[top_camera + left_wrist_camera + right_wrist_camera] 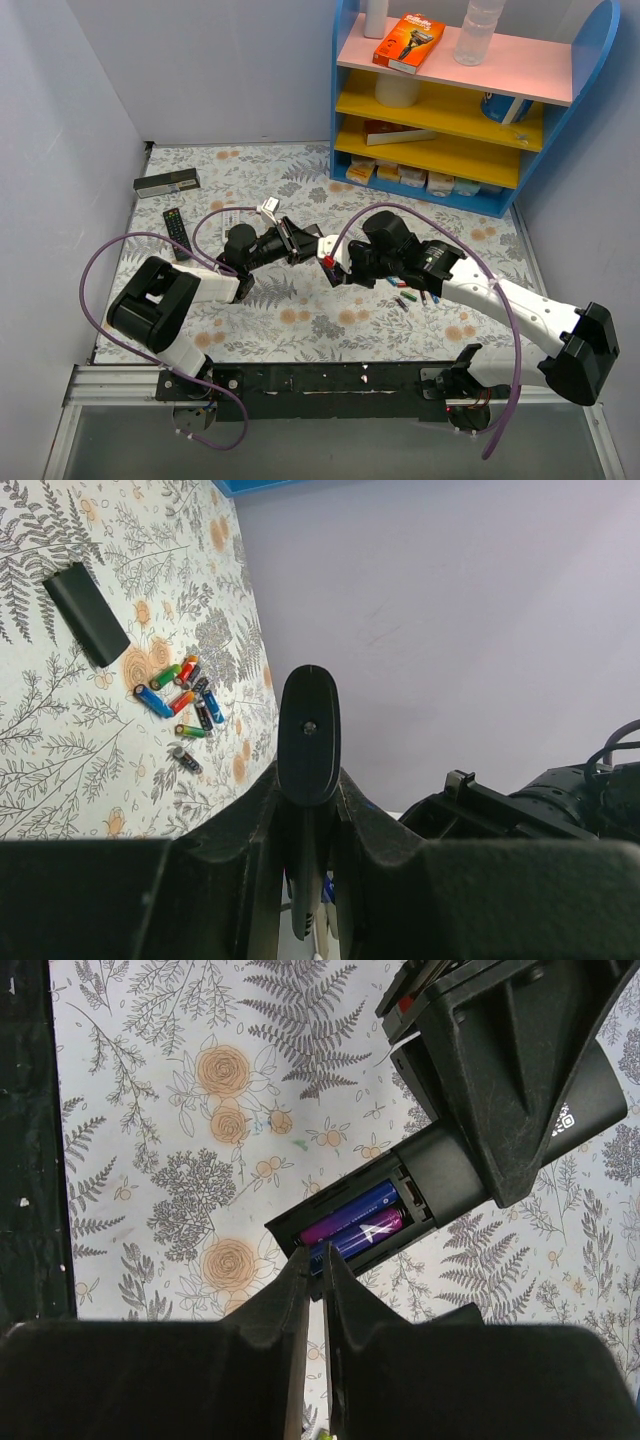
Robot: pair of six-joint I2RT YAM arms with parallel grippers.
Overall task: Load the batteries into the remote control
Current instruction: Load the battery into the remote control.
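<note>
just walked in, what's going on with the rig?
Left hand grips the remote, whose bay is open with two batteries seated in it. Right hand, fingers pinched together, sits at the bay's end, apparently nudging them in. Loose batteries and a black cover lie on the table.

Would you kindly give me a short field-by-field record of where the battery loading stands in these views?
remote control: back open
left gripper: shut on the remote control
loaded: two batteries side by side inside the open back
right gripper: fingers nearly together, tips at the open end
spare batteries: loose cluster on the table
black cover: off, flat on the table near the cluster
</note>
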